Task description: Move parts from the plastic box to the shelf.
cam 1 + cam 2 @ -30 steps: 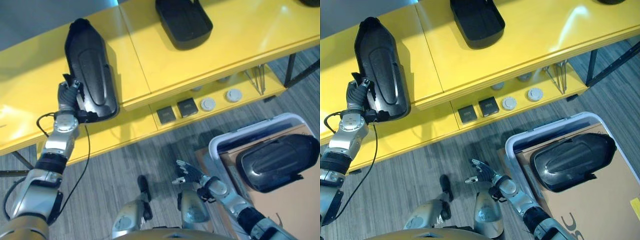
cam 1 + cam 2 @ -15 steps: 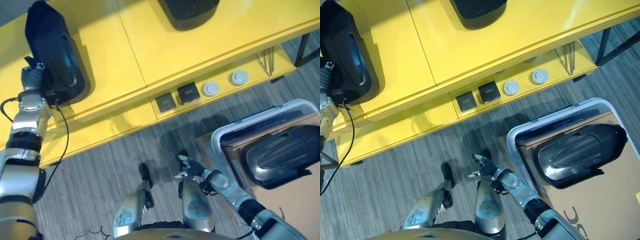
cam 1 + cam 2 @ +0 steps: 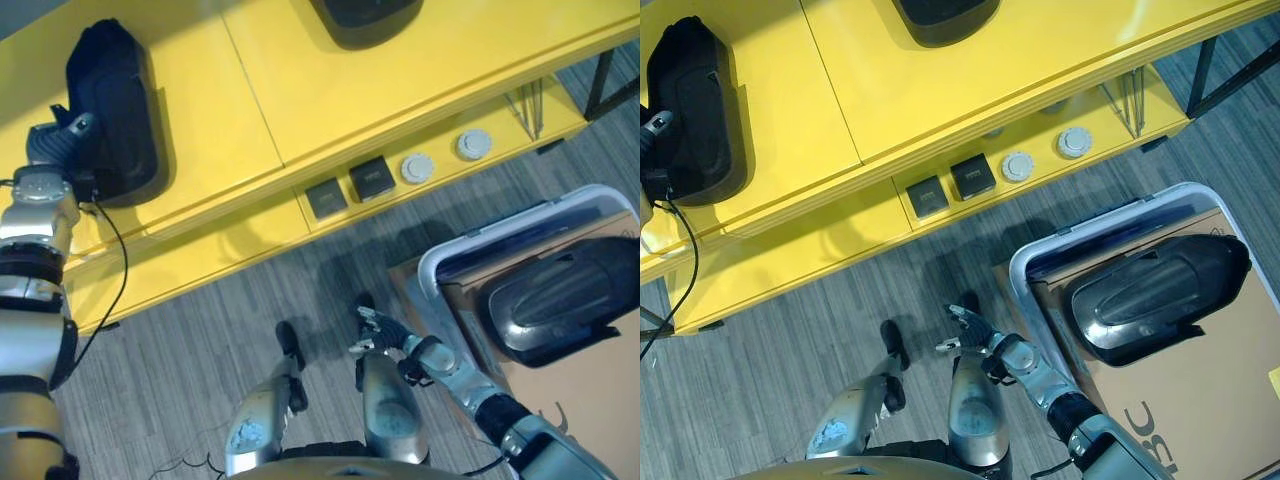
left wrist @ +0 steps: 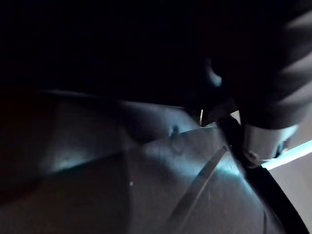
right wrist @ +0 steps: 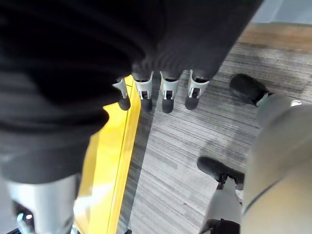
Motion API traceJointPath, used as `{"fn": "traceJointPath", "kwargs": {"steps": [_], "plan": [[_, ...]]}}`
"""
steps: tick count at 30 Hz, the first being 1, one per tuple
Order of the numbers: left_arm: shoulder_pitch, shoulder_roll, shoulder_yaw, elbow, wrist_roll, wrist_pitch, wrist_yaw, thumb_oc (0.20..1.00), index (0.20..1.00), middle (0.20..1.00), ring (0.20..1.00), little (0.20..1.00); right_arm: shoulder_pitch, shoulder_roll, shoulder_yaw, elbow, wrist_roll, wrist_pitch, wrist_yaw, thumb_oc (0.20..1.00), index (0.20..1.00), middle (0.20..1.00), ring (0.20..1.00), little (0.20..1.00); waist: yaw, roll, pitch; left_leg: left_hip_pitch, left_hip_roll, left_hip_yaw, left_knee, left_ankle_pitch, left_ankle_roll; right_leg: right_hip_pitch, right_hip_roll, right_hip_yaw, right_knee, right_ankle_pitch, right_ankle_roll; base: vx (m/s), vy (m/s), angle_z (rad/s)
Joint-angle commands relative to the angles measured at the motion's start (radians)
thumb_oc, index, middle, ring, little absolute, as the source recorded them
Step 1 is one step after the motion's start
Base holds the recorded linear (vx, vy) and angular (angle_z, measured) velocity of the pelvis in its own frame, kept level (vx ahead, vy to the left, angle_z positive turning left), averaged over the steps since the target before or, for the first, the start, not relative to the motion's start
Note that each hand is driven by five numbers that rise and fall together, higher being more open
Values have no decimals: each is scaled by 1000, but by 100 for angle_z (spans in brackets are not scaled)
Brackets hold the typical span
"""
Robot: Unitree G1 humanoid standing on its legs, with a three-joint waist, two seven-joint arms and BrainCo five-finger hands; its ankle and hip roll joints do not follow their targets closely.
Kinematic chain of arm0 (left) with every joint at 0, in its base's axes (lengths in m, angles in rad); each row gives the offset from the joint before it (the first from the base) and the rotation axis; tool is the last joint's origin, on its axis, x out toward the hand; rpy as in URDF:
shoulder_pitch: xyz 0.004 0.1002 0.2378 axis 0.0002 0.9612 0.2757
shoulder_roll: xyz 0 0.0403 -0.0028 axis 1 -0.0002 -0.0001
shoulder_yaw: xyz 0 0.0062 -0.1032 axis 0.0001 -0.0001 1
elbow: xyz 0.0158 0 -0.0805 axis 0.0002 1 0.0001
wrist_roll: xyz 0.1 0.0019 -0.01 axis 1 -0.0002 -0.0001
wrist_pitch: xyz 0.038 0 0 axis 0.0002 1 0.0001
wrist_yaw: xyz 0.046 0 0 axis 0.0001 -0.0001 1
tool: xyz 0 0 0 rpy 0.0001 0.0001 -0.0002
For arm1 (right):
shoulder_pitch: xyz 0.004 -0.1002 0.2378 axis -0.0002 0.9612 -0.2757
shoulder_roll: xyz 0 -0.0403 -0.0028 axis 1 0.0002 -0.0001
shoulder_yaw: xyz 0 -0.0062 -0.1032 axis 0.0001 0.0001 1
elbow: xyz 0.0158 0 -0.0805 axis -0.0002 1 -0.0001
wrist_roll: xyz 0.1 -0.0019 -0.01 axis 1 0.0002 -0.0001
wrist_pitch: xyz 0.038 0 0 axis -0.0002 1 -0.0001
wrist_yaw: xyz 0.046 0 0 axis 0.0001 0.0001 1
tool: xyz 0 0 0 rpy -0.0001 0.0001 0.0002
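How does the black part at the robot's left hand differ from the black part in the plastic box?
The part at the left hand lies on the yellow shelf; the other part rests in the white-rimmed plastic box. The shelf part looks matte and lies lengthwise away from the robot; the box part is glossy and lies crosswise. Both are black, elongated moulded shells.

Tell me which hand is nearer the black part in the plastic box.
Right. The right hand hangs low over the floor just left of the plastic box holding the black part; the left hand is up at the shelf.
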Motion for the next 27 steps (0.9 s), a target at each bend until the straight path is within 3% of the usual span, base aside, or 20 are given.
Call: {"fn": "traceJointPath", "kwargs": {"steps": [1,9,13,14,18,24,27], "plan": [[-44,17,-80,77,33,-7,6,1000,1000,1000,1000,1000,-7,32,54,-15,30,-30,-8,1000,1000,1000,1000,1000,-5,-51,-11,-22,56,-20,-1,-69,-43,36,-44,8,35,-153,54,-31,-27,0],[-80,27,-92,30,45,-77,134,1000,1000,1000,1000,1000,20,43,61,0,33,-52,-17,1000,1000,1000,1000,1000,6,-57,-40,2,59,-28,-1,-74,-45,72,-43,-10,30,-159,52,0,-10,2],[-81,22,-88,-12,43,-130,165,1000,1000,1000,1000,1000,44,56,67,10,33,-59,-33,1000,1000,1000,1000,1000,18,-64,-78,29,58,-29,-1,-83,-42,109,-43,-25,25,-165,53,3,-29,9],[-78,15,-83,-35,35,-172,177,1000,1000,1000,1000,1000,56,61,67,15,31,-63,-35,1000,1000,1000,1000,1000,21,-68,-94,45,59,-29,-1,-89,-42,129,-44,-33,24,-171,55,12,-35,10],[-69,5,-85,-124,26,-186,197,1000,1000,1000,1000,1000,88,79,62,35,8,-64,-19,1000,1000,1000,1000,1000,35,-74,-156,86,61,-23,-1,-99,-38,184,-45,-54,16,-179,55,41,-26,3],[-13,9,-72,-188,115,-166,181,1000,1000,1000,1000,1000,130,111,37,83,33,-46,-46,1000,1000,1000,1000,1000,61,-77,-256,147,61,-18,-1,-116,-28,260,-49,-87,5,-190,57,106,-37,4],[111,34,-24,-290,116,-274,108,1000,1000,1000,1000,1000,158,132,-3,110,38,-21,-80,1000,1000,1000,1000,1000,86,-83,-298,177,58,-17,-1,-128,-23,298,-48,-103,2,-199,59,81,-27,-2]]}}
